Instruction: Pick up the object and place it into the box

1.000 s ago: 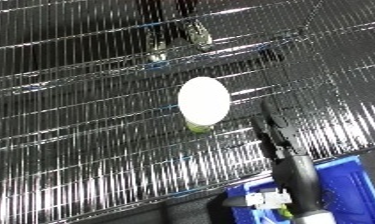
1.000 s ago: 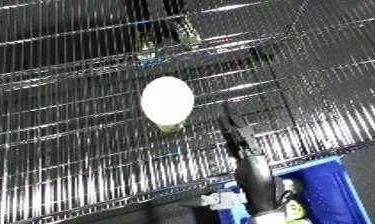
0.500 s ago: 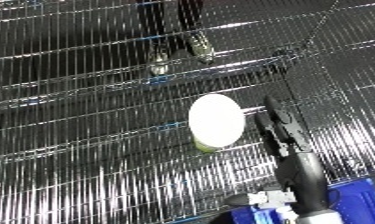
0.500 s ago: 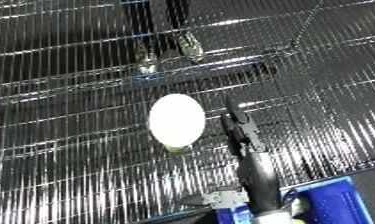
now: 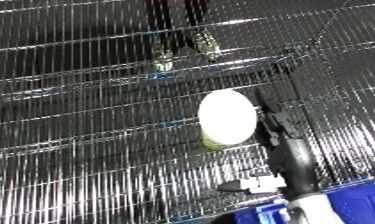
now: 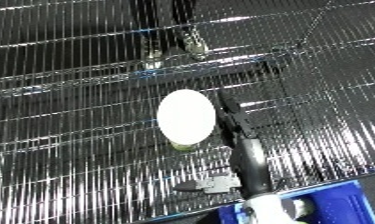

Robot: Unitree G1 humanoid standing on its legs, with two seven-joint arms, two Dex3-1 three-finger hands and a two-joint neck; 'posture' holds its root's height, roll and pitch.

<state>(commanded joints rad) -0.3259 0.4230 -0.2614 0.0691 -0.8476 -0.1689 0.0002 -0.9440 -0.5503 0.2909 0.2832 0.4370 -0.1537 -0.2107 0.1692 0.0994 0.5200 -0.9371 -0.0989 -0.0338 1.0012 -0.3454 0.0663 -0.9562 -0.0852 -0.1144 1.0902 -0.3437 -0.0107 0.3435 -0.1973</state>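
A round white-topped object point(image 5: 226, 116) with a yellow-green base stands on the wire shelf point(image 5: 86, 150), right of the middle. My right hand point(image 5: 274, 124) reaches up from the lower right with its black fingers straight, lying along the object's right side, touching it or nearly so. I cannot see a thumb round the object. The blue bin point(image 6: 339, 200) shows only as a corner at the bottom right, below my forearm. My left hand is out of sight.
The shelf is shiny metal wire, with a lower shelf level showing through it. A wire rail point(image 5: 219, 65) crosses behind the object. Bare wire extends to the left of the object and in front of it.
My right hand has reached forward and closed the gap to the object's right side. The camera has shifted, so the object sits lower and less of the bin shows.
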